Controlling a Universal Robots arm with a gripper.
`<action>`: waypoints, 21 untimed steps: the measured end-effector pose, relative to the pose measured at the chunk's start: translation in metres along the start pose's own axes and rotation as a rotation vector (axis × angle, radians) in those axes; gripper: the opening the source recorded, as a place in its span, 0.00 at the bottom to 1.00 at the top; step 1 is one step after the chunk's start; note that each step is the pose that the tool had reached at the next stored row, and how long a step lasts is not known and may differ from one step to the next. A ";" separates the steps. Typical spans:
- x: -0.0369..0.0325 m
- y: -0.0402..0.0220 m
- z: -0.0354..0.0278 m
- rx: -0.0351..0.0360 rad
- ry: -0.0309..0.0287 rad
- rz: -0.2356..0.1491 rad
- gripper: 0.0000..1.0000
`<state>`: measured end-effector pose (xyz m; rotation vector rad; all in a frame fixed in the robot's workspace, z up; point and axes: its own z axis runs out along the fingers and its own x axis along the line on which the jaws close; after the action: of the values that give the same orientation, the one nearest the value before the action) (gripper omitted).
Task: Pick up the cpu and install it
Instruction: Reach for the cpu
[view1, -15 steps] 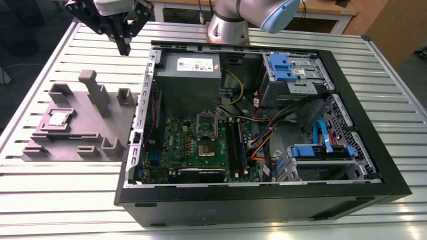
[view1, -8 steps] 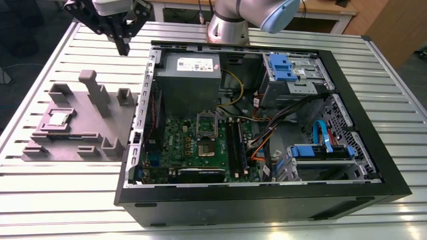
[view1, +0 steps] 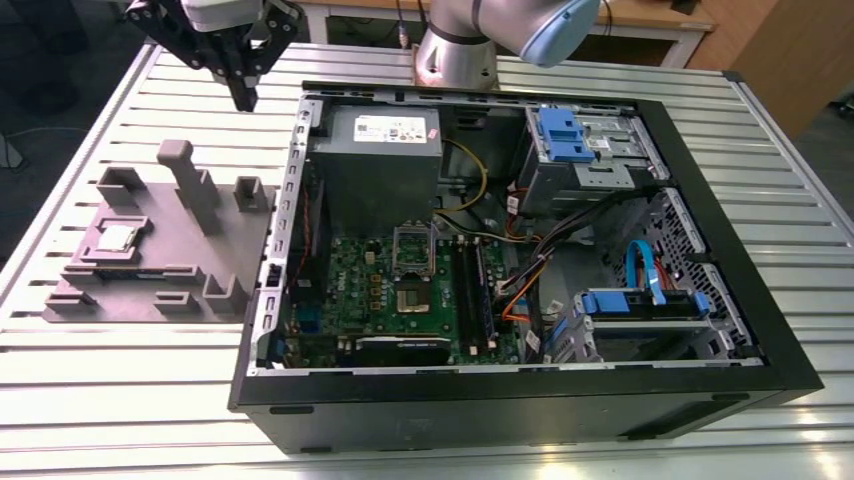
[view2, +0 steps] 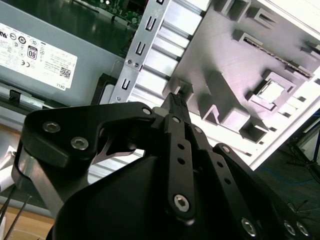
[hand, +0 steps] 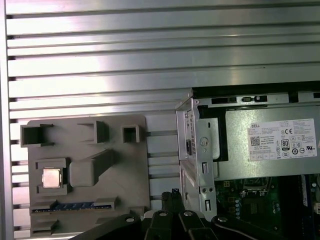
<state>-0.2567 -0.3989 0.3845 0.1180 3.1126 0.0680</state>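
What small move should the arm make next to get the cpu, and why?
Probably carry the gripper toward the exterior view's left, over the grey fixture: the cpu sits in its pocket, and the gripper hangs empty beside the case.

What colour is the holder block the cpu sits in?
Plain grey holder block, holding the silvery cpu; clearest in first wrist view.

This is looking like a robot lab or workshop. An open computer is lying on a ribbed metal surface. A grey holder block is sitting beside it. A robot arm is standing at the back, near wooden furniture.
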 end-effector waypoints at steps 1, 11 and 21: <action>0.0002 0.0000 0.0000 0.0000 0.0000 0.000 0.10; 0.0086 -0.0007 0.0001 0.0000 -0.0001 0.000 0.10; 0.0114 -0.0009 0.0001 0.0000 0.0000 0.000 0.10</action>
<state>-0.2682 -0.3989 0.3840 0.1179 3.1126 0.0680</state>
